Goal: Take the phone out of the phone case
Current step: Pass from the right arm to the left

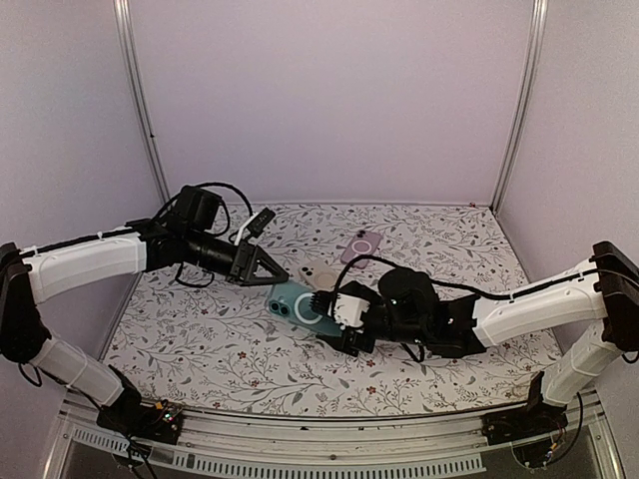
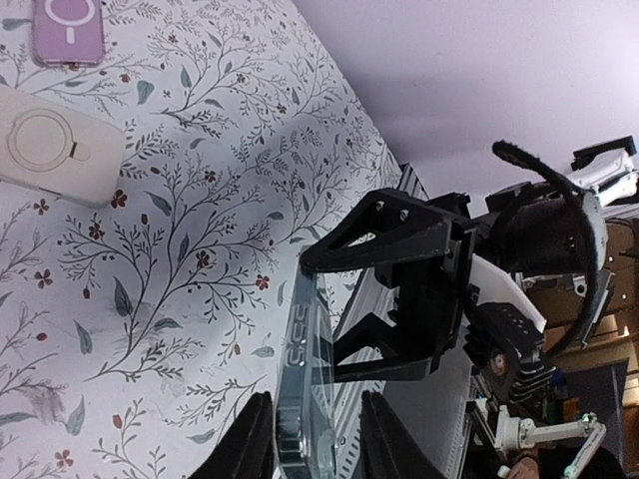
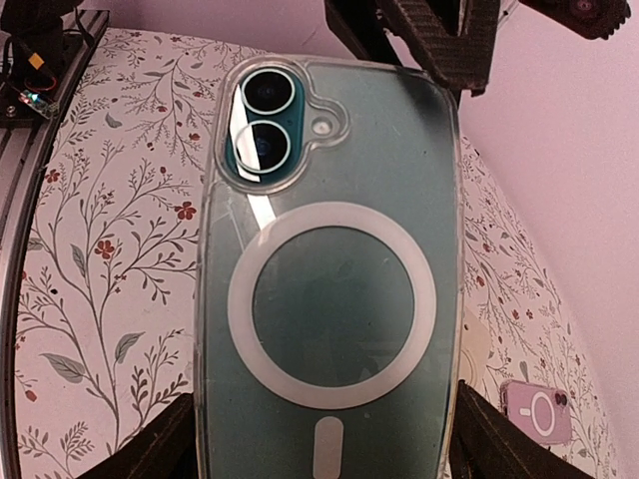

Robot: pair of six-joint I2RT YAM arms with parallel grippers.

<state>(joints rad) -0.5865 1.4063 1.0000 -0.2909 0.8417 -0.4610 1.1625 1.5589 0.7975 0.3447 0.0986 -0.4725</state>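
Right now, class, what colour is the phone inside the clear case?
Dark teal. The phone shows best in the right wrist view.

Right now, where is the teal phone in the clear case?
Top view: the teal phone is near the mat's centre, gripped by the right gripper from the right, the left gripper straddling its camera end, the cream phone just behind.

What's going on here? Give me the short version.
The right end effector holds a teal phone in its clear case. The left end effector straddles the case's camera end, jaws not yet clamped. The phone is still in the case. A cream phone and a pink phone lie farther back.
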